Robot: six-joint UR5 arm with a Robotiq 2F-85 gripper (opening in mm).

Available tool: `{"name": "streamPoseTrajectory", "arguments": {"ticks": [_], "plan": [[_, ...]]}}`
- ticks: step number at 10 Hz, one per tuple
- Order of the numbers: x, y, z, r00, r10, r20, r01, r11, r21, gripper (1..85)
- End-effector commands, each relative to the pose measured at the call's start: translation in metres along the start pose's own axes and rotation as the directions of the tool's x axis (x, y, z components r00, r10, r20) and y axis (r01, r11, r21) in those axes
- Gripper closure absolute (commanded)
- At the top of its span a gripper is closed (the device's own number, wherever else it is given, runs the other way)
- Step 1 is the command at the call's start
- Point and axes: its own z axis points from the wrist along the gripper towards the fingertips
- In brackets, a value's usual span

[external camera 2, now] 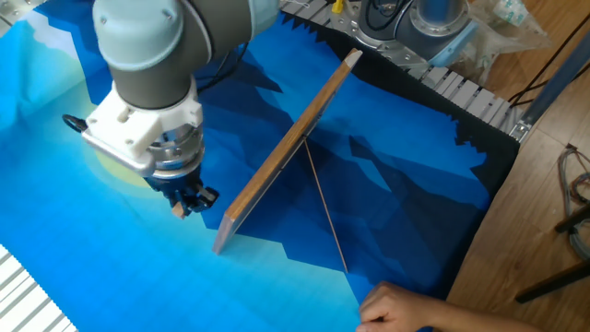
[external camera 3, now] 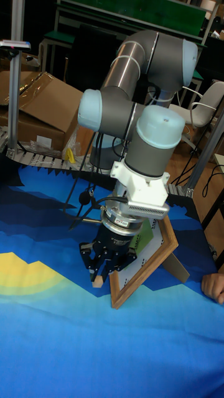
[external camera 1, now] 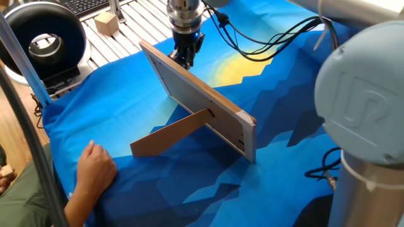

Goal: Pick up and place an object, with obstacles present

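Observation:
My gripper hangs some way above the blue cloth, close to the near end of the obstacle board, and is shut on a small tan object. In the tall fixed view the tan object pokes out below the gripper, just left of the board's wooden corner. From the side, the gripper sits behind the board, whose top edge hides the fingertips. A brown strut props the board up.
A person's hand rests on the cloth near the strut's foot. A black round device and a wooden block lie beyond the cloth's edge. Cables trail from the wrist. A cardboard box stands behind the table.

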Motion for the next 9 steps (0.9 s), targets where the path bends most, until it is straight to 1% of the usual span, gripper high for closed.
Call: {"name": "streamPoseTrajectory", "arguments": {"ticks": [1,2,3,4,6,7,8,9], "plan": [[-0.022,0.009,-0.008,0.995,-0.048,0.091,0.050,0.999,-0.019,84.3],[-0.028,0.014,-0.008,0.992,-0.043,0.116,0.047,0.998,-0.040,84.3],[-0.028,0.032,-0.010,0.993,-0.012,0.116,0.025,0.994,-0.110,84.3],[-0.023,0.044,-0.011,0.995,0.006,0.097,0.010,0.987,-0.158,84.3],[-0.008,0.038,-0.009,0.999,0.014,0.038,-0.009,0.990,-0.137,84.3],[-0.004,0.034,-0.008,1.000,0.016,0.022,-0.013,0.993,-0.120,84.3],[-0.003,0.030,-0.008,1.000,0.020,0.016,-0.018,0.994,-0.106,84.3],[0.000,0.029,-0.011,1.000,0.024,0.009,-0.023,0.995,-0.093,84.3]]}}
